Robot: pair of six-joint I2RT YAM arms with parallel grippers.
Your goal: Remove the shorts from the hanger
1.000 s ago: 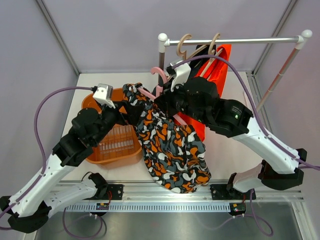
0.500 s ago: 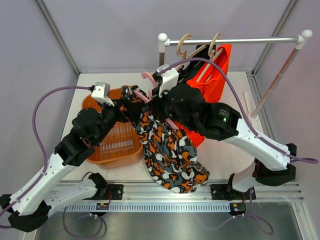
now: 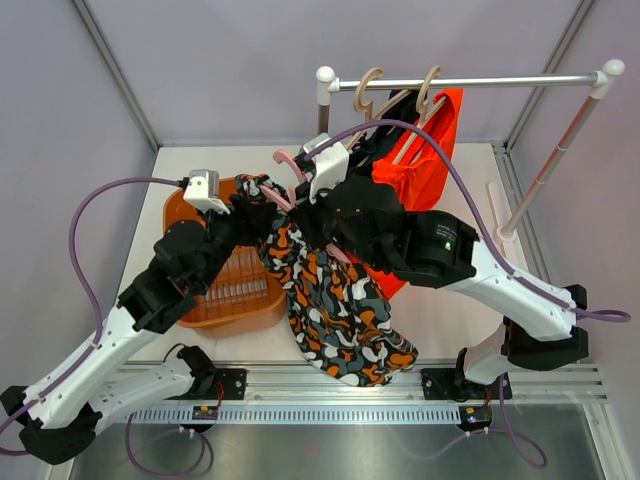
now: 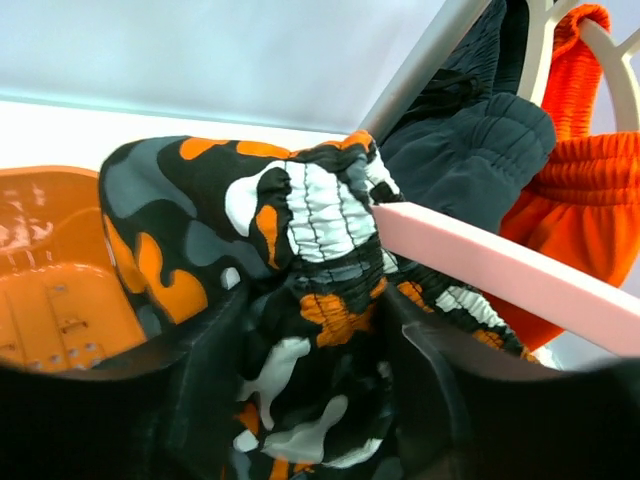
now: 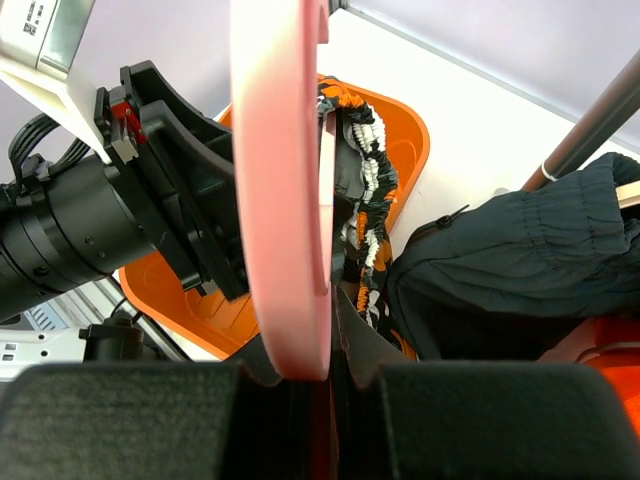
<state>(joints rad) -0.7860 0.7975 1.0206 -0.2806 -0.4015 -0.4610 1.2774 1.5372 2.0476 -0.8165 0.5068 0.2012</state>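
above table, left hand narrower around shorts

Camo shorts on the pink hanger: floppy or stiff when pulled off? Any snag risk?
Probably floppy: the camo shorts hang in loose folds well below the pink hanger. Likely light, as the fabric looks thin and bunches easily. The gathered elastic waistband sits around the hanger's arm, so it may catch when pulled.

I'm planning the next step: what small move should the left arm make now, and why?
Probably close the left gripper firmly on the camouflage shorts: its fingers straddle the waistband, which sits on the pink hanger that the right gripper clamps, so a firm pinch allows pulling it off.
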